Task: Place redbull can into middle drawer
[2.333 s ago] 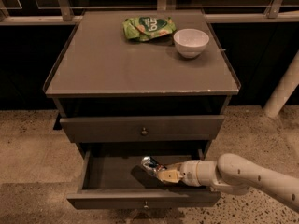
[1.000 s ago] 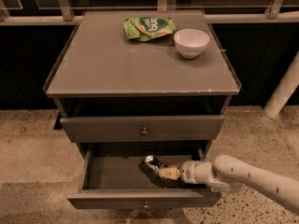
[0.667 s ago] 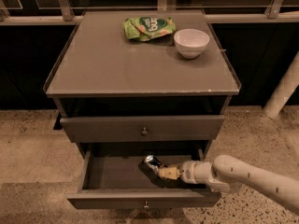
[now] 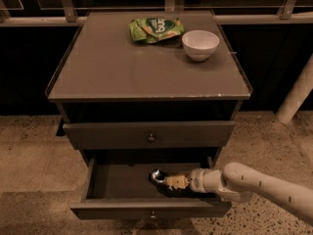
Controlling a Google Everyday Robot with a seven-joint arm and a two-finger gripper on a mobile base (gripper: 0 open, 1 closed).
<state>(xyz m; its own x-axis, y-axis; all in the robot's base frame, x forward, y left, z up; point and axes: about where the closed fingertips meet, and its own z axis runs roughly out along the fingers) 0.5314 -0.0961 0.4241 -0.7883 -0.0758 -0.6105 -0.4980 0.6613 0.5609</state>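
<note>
Inside the pulled-out lower drawer (image 4: 117, 182), right of its middle, the gripper (image 4: 168, 181) reaches in from the right at the end of the white arm (image 4: 254, 185). The can (image 4: 157, 176) lies at its tip, shiny end pointing left, down in the drawer. The gripper is open and has let go of the can. Above, the upper drawer (image 4: 107, 133) is closed. On the cabinet top (image 4: 137, 67), at the back, a green bag (image 4: 155, 29) lies just beside a white bowl (image 4: 200, 44).
</note>
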